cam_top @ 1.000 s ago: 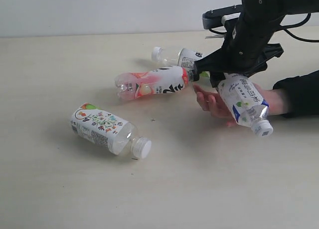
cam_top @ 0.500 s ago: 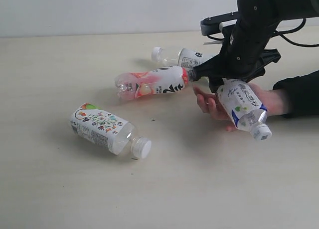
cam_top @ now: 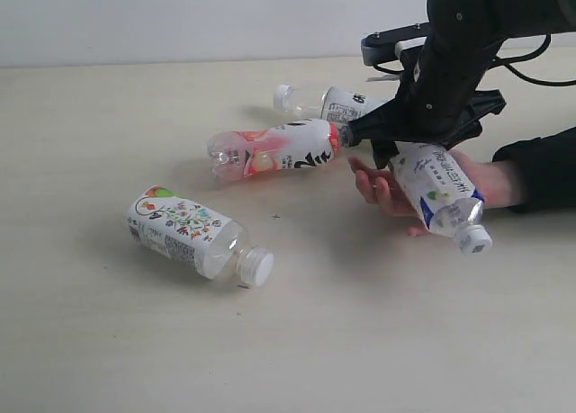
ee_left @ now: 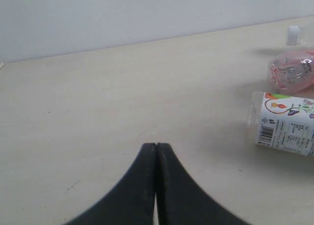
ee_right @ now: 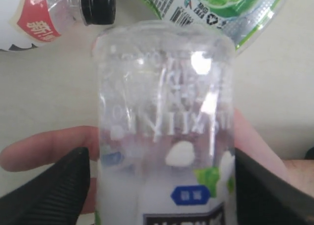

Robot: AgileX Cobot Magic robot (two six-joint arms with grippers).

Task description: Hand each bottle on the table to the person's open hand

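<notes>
L jaws pressed shut tip to tip, nothing btwn them, hanging over bare bench (ee_left: pixel 73 112). R jaws sit either side of a white-capped bottle (cam_top: pixel 436 184), one black finger (ee_right: pixel 54 190) per side of its clear body. Can't tell if they're clamping it or loose.

That bottle lies tilted across the person's open hand (cam_top: pixel 382 186), palm up. Its base is up under the arm (cam_top: pixel 450 71), and its white cap (cam_top: pixel 472 238) sits lower, sticking out past the palm toward the cam. The hand's fingers (ee_right: pixel 44 151) show on both sides of the bottle in R wrist view. Black sleeve (cam_top: pixel 540 166) at the right edge of ext view.

Other 3 bottles lie on their sides on the bench:
- pink-white bottle (cam_top: pixel 274 152), w/ black cap (cam_top: pixel 345 136) pointing at the hand, just beside its fingertips
- 2nd white-capped bottle (cam_top: pixel 319 101) behind it, partly hidden by the arm
- squat floral bottle (cam_top: pixel 184 231) well apart on the left of ext view, cap toward the cam
</notes>
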